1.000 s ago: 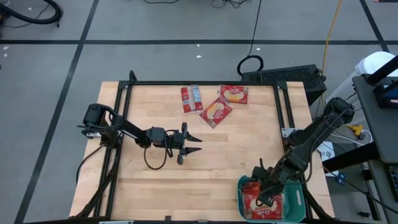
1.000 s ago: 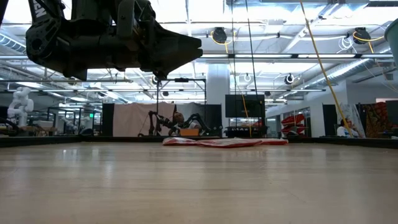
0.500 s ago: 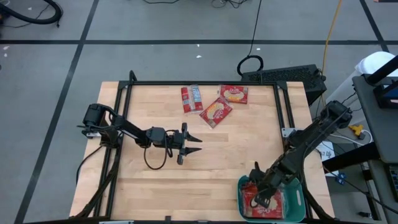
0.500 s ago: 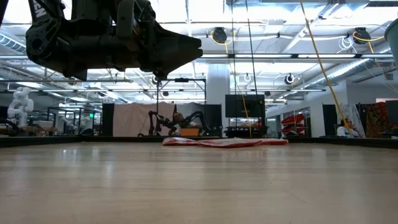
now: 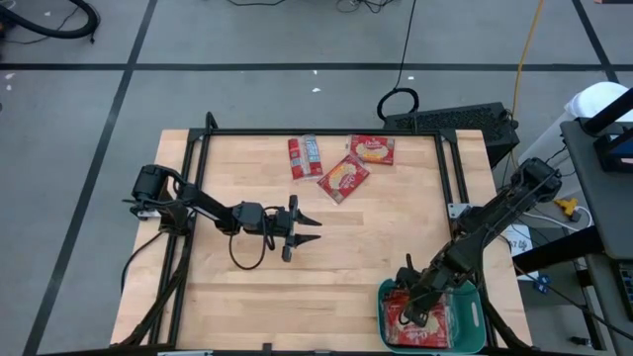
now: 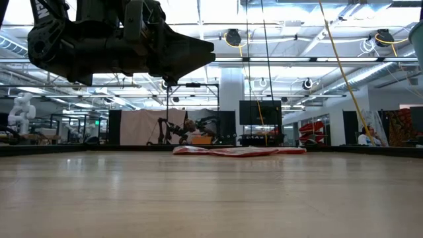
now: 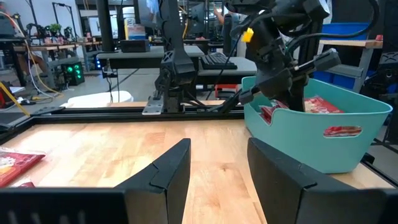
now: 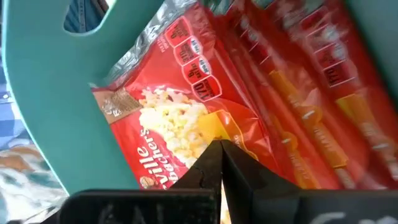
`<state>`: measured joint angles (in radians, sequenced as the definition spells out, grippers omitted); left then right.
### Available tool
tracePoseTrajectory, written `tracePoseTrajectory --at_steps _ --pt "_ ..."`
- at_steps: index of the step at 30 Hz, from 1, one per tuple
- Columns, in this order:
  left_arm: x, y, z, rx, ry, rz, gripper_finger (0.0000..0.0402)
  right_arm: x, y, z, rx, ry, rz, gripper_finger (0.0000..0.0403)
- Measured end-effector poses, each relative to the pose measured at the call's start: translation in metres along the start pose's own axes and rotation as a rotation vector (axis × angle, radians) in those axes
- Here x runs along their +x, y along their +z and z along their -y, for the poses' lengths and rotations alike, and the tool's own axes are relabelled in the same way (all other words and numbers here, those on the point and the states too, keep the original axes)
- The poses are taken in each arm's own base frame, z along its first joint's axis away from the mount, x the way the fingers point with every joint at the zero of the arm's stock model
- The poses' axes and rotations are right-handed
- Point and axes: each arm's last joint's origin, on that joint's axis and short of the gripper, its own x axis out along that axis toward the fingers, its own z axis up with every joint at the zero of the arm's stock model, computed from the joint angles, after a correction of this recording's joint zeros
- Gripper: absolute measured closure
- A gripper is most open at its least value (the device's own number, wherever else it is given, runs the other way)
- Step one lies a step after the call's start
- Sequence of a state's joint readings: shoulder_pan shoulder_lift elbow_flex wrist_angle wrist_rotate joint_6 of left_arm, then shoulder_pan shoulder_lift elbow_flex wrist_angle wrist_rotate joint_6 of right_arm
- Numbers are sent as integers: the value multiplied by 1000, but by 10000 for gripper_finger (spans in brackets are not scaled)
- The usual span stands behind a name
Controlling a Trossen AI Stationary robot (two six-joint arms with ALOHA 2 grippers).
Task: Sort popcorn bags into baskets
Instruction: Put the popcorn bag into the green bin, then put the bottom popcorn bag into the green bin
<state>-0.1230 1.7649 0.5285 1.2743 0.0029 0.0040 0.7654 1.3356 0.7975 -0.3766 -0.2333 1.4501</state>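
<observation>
Teal basket (image 5: 473, 318) sits at the table's (image 5: 237, 297) near right corner, packed with red popcorn bags (image 5: 425, 326). All places below are given from the basket.

Right pincer (image 5: 413, 314) is down inside the basket, over its left half, fingers shut tip to tip with nothing between them. In the right wrist view the closed tips (image 8: 217, 163) hang just above a bag's (image 8: 180, 118) yellow popcorn picture, with more bags (image 8: 311, 106) stacked edge-on beside it against the teal wall (image 8: 43, 106). Touching or not: cannot tell.

Left pincer (image 5: 305, 231) hovers well to the basket's left, about mid-table, pointing toward the basket side. Fingers partly spread, nothing held. Left wrist view shows its two dark fingers (image 7: 166, 174) apart over bare wood, with the basket (image 7: 311, 134) ahead and the right arm (image 7: 280, 56) reaching down into it; bags (image 7: 323, 107) poke up above the rim.

Three bags still loose on the table, far from the basket, near the far edge:
- bag showing a grey-white panel (image 5: 305, 156), farthest left
- bag with oval picture (image 5: 343, 178), tilted, in the middle
- bag (image 5: 372, 149) closest to the far rail, just touching or overlapping the middle one's corner

Low view: the left arm (image 6: 119, 39) hangs dark overhead, loose bags (image 6: 238, 151) lie flat as a thin red strip at the table's far end.
</observation>
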Motion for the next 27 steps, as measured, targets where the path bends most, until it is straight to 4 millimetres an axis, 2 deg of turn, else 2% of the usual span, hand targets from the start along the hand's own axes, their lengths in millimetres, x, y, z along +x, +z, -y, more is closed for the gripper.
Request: tracePoseTrajectory --at_steps 6,16,19,23,27 --pt "0 0 0 0 5 -1 240 -14 0 -5 -102 41 111 403" --pt "0 -5 -6 -14 33 -52 240 -42 -4 -9 -173 145 205 403" --pt "0 -5 -7 -12 71 -52 240 -52 -2 -11 -281 159 359 403" --pt "0 -6 -9 -6 132 -67 240 -62 4 -20 -485 155 645 403" --pt "4 -9 -15 -1 199 -128 241 -67 11 -26 -643 -7 961 403"
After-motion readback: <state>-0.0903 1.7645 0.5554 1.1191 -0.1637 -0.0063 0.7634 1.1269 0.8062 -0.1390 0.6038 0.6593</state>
